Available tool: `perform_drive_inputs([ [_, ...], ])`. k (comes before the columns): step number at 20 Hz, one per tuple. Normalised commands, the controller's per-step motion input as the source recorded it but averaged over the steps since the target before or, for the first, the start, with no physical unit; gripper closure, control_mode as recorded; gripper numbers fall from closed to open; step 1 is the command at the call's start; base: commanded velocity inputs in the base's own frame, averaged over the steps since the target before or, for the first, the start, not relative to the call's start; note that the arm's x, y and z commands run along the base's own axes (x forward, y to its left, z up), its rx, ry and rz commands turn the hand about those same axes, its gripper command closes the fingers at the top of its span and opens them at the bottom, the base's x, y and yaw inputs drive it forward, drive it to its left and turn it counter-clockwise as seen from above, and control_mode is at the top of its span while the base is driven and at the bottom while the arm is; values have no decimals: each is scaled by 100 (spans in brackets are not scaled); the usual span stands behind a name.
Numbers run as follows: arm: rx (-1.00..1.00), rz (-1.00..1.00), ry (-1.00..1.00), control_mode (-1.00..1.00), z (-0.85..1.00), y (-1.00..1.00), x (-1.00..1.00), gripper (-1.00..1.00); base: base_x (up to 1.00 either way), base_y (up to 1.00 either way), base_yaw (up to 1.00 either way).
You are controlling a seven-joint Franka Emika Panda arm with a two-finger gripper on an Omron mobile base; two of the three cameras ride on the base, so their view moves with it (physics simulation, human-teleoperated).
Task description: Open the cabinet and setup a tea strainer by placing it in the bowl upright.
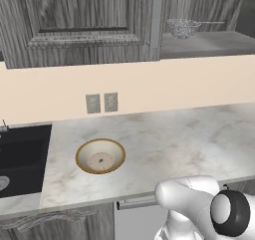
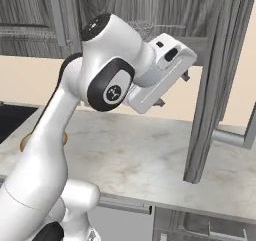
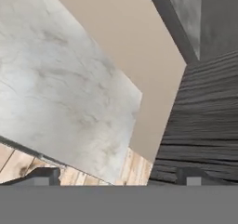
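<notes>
The cabinet (image 1: 209, 40) stands open: in the left base view its plain grey shelf shows at about 2 o'clock, and the tea strainer (image 1: 183, 28) sits on that shelf, its mesh basket toward the left and its thin handle running off toward 3 o'clock. In the right base view the cabinet door (image 2: 220, 80) is swung out over the counter and fills the 3 o'clock side of the picture edge-on, with its bar handle (image 2: 232, 137) sticking out low on the right; the strainer's mesh just peeks above the robot's wrist at 12 o'clock there.

The bowl (image 1: 100, 156) rests on the marble counter (image 1: 184, 139) at about 8 o'clock in the left base view, upright, its cream inside and reddish dotted ring facing up. It lies just right of the black sink (image 1: 20, 159) and below the two wall outlets (image 1: 101, 103), well apart from the strainer.

The gripper (image 3: 116, 176) is raised in front of the open cabinet, near the door. In the hand view its two dark fingertips (image 3: 44, 175) stand wide apart at 6 o'clock with nothing between them, looking past the counter's edge, the beige wall and the dark wood of the door at 4 o'clock
</notes>
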Motion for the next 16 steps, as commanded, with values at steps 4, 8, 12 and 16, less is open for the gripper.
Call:
perform_drive_inputs([
  [4,10,32,0,-100,-6,69,51,-100,0,0,0],
  [8,11,4,-10,-100,48,90,69,-100,0,0,0],
  [12,7,1,-13,-100,81,52,39,-100,0,0,0],
  [16,12,0,0,-100,51,32,39,-100,0,0,0],
])
